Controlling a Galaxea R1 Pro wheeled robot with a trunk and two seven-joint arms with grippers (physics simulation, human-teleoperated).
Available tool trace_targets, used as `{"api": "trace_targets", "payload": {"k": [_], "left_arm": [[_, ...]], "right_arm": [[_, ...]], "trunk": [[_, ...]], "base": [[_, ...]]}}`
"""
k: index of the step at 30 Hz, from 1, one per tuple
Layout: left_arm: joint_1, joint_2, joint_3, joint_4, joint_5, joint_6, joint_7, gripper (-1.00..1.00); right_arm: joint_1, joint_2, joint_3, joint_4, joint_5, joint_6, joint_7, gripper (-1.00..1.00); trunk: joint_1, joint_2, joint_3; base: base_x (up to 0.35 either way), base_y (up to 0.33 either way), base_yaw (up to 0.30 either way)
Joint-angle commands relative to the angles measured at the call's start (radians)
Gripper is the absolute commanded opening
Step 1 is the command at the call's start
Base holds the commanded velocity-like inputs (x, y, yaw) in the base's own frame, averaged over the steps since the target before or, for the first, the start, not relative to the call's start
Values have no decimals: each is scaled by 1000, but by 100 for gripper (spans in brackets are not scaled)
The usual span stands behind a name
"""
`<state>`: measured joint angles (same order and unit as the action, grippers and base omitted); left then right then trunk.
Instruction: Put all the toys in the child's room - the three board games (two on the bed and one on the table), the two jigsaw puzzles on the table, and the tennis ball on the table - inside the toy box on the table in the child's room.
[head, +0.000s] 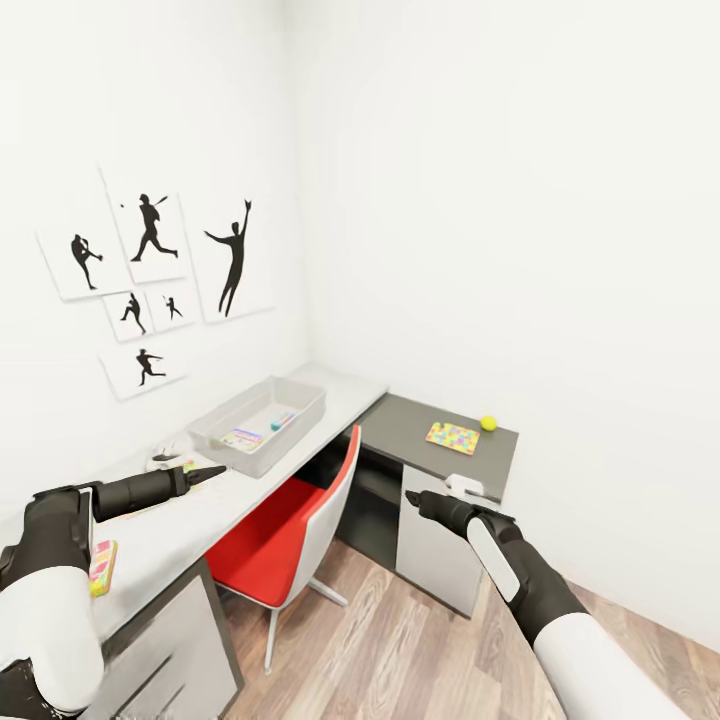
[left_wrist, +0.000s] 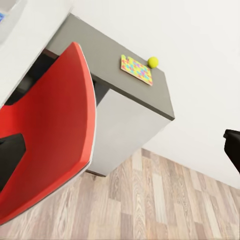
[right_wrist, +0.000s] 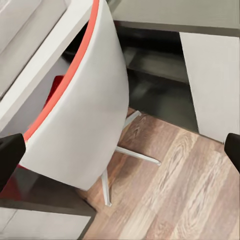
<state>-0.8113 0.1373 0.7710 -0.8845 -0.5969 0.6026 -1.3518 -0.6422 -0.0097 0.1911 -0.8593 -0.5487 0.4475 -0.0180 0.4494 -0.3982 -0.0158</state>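
We face the L-shaped pale and dark grey desk (head: 300, 455). The shallow light grey toy box (head: 262, 424), long axis along the wall edge toward the corner, already holds some flat boxes. Right: a multicolour jigsaw square (head: 452, 437) and yellow tennis ball (head: 488, 423) on the dark section's far edge. Our left gripper (head: 208, 473) looks pinched narrow and empty; our right gripper (head: 415, 498) looks open and empty.

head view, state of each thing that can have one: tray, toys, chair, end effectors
shallow light grey tray-like toy box: upright on the pale desk, holding some small colourful items
multicolour square jigsaw puzzle: flat on the dark grey desk section, outside the box
yellow-green tennis ball: on the dark section, beside the puzzle
red chair: upright at the desk
left end effector: empty, over the pale desk
right end effector: empty
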Motion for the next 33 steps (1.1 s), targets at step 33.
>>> {"api": "trace_targets", "payload": {"k": [33], "left_arm": [[-2,-1,4,-1,-9,10,-9,100]], "right_arm": [[-1,-2,1,-1,-4,4,1,100]], "trunk": [[1,-2,-2]], "base": [[-1,0,204]]}}
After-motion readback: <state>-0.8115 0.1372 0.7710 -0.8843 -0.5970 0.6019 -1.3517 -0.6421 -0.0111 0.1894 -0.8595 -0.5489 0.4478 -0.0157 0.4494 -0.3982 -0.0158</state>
